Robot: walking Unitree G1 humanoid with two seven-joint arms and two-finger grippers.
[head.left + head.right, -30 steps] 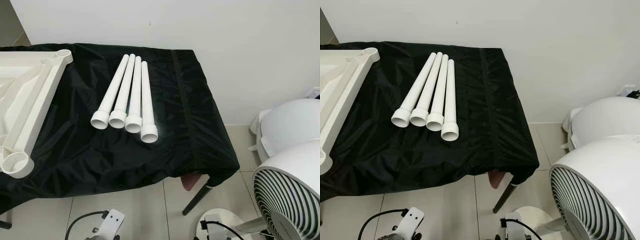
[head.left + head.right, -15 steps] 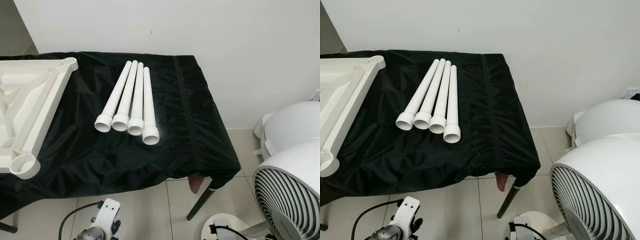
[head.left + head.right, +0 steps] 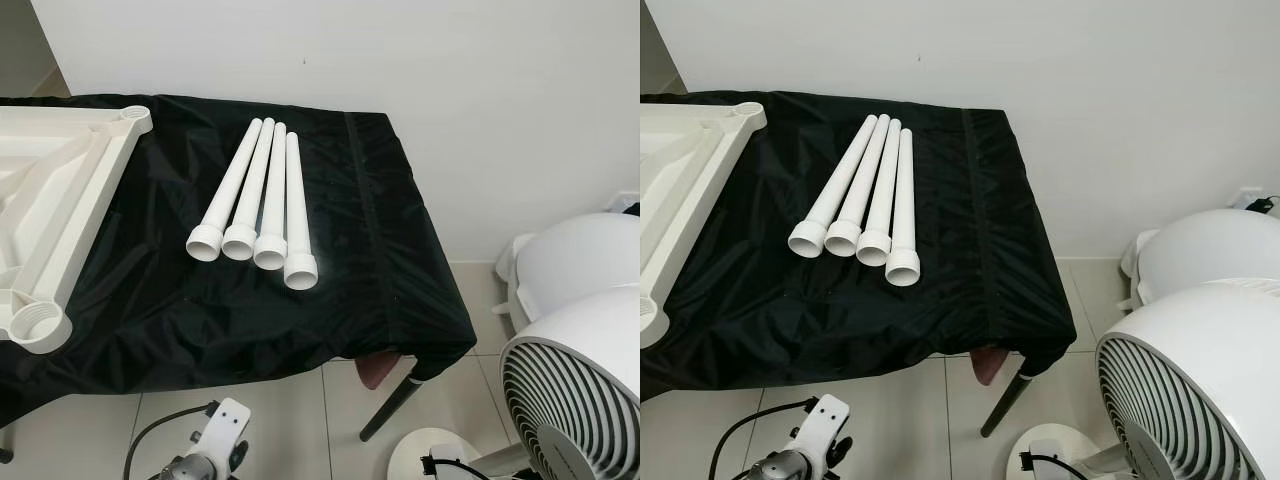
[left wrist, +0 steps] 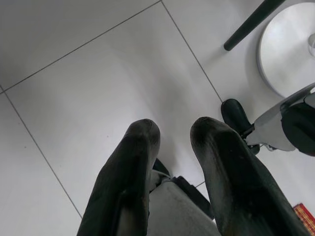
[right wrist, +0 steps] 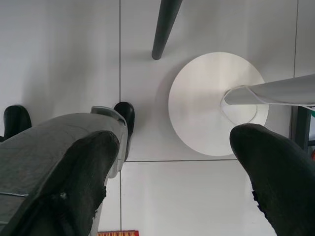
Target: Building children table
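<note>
Left eye view shows four white plastic tube legs (image 3: 255, 200) laid side by side on the black-draped table (image 3: 340, 300), beside the inverted white tabletop (image 3: 60, 200), ready for fitting. Left claw (image 4: 172, 132) hangs narrowly parted, right claw (image 5: 172, 147) wide apart, both empty above the floor.

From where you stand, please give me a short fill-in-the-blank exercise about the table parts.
1. The number of white table legs lying on the black cloth is ____.
2. The legs lie ____ each other, side by side.
3. The white tabletop lies to the robot's ____ of the legs.
4. The fan stands on the ____.

Missing words: four; touching; left; floor
</note>
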